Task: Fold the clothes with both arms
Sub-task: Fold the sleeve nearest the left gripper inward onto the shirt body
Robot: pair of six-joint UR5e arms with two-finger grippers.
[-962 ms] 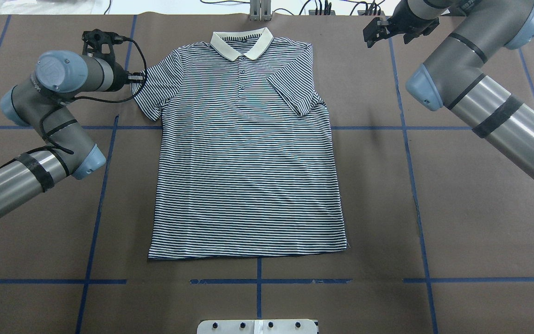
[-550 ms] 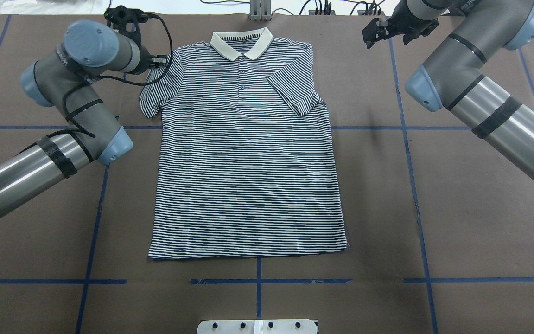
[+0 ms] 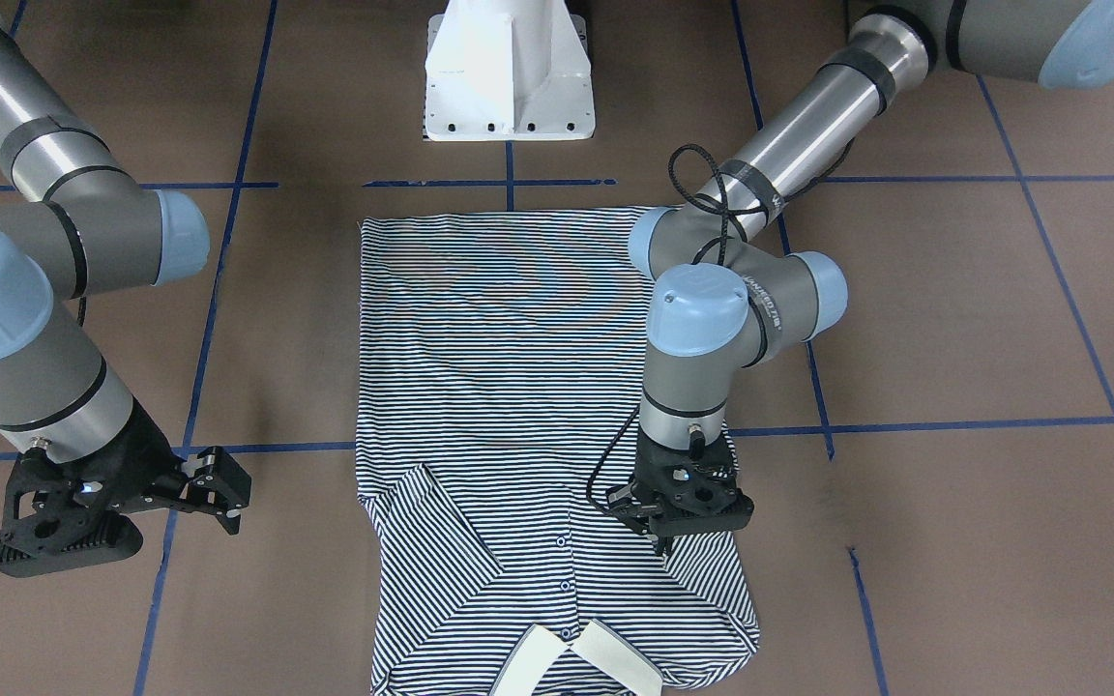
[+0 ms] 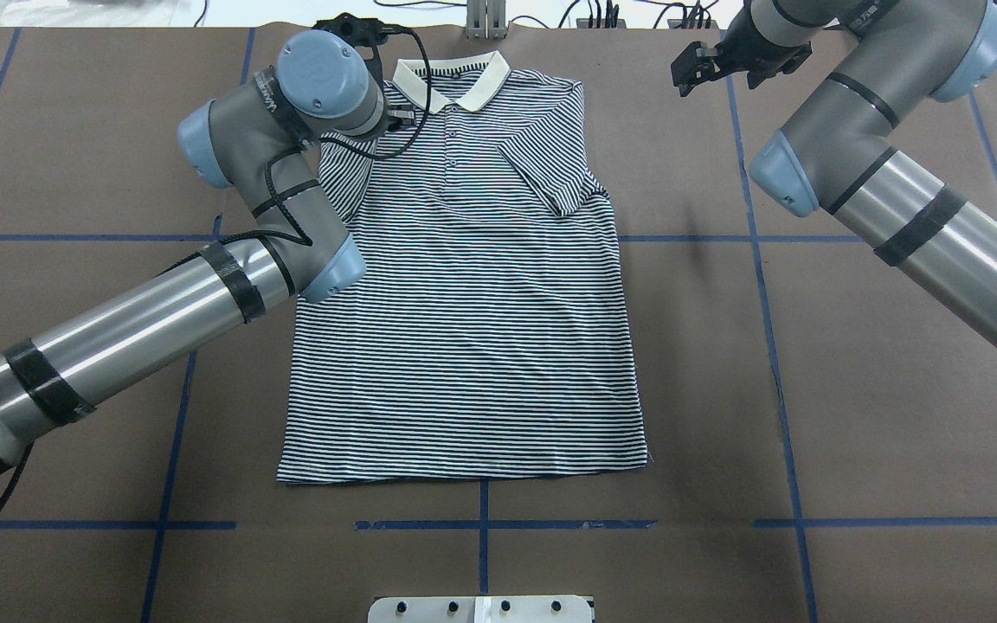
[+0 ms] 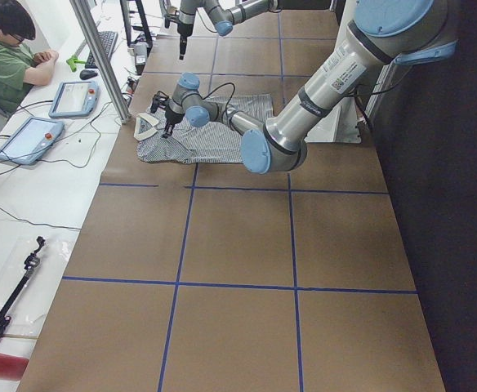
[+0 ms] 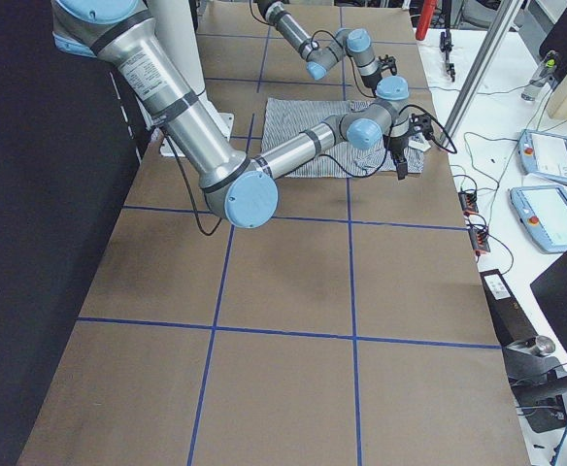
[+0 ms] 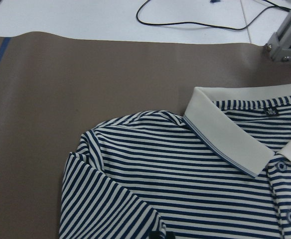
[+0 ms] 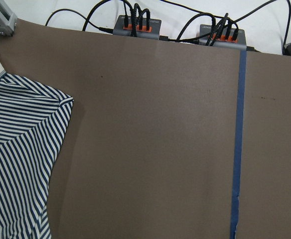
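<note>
Overhead exterior view: a navy-and-white striped polo shirt [image 4: 464, 329] lies face up on the brown paper-covered table [image 4: 853, 389]. Its hem is near the robot and its cream collar [image 4: 451, 82] is at the far edge. The sleeve on the robot's right [image 4: 550, 173] is folded inward across the chest.

The left arm [image 4: 144, 320] reaches over the shirt's left shoulder, just beside the collar. In the front-facing view the left gripper [image 3: 661, 546] points down at the cloth, its fingers pressed together on the edge of the left sleeve [image 7: 105, 204]. That sleeve is doubled over toward the placket. A black fingertip [image 7: 158, 235] shows at the bottom of the left wrist view, touching the stripes.

The right gripper [image 3: 228, 493] hangs off the shirt to the right, well apart from it, above bare paper and a blue tape line [image 8: 237, 149]. Its fingers are spread and hold nothing.

Inside the collar sits a small dark neck label [image 7: 270, 112] with a white mark too small to read. Two placket buttons [image 7: 280, 166] show below it. White lettering runs along the left arm's wrist joint [image 3: 760, 300]; it seems to begin "UNIVERSAL", but I cannot read it fully.
</note>
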